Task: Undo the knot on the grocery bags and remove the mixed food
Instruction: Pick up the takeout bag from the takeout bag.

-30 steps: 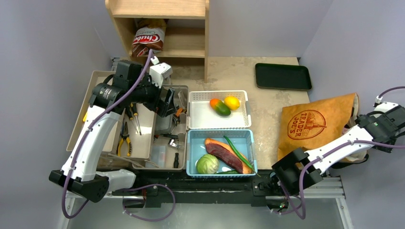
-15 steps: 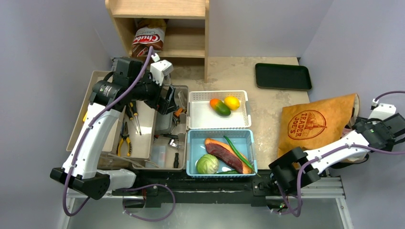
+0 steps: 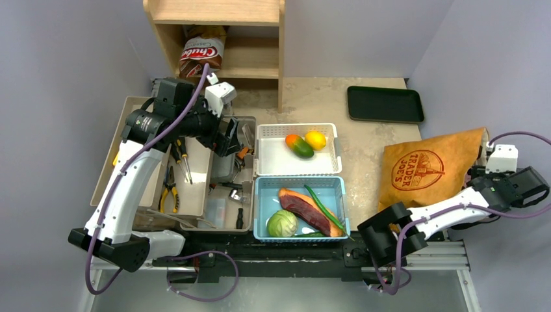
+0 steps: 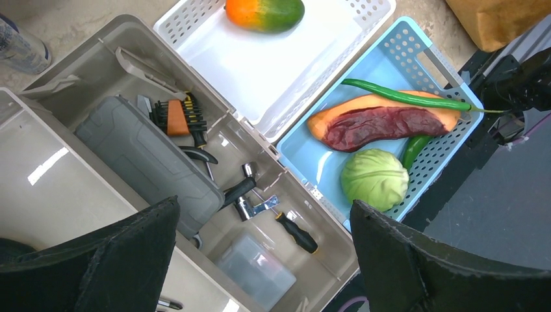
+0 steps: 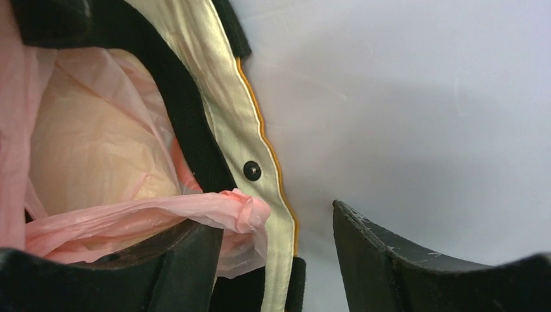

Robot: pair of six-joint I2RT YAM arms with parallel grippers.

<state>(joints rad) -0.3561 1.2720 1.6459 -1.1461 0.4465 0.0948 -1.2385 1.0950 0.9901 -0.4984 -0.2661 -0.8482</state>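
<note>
Overhead view is showing the brown paper bag [image 3: 422, 172] lying at the right edge of the table [image 3: 325, 97], logo up. The right arm is reaching to the bag's right side, and its fingers are not visible from this view.

Only the right wrist view is showing the bag mouth. The pink bag [image 5: 97, 149] is sitting inside, and the knot [image 5: 249, 211] is lying across one finger of the right gripper [image 5: 276, 227]. The jaws are standing apart, clamping nothing.

Left wrist view: the left gripper [image 4: 265, 205] is hanging spread wide, empty, over the tool bin [image 4: 156, 162].

Room: speckled beige tabletop, lilac-grey walls [image 3: 65, 65], a wooden shelf [image 3: 221, 39] at the back and a black tray [image 3: 384, 104].
</note>
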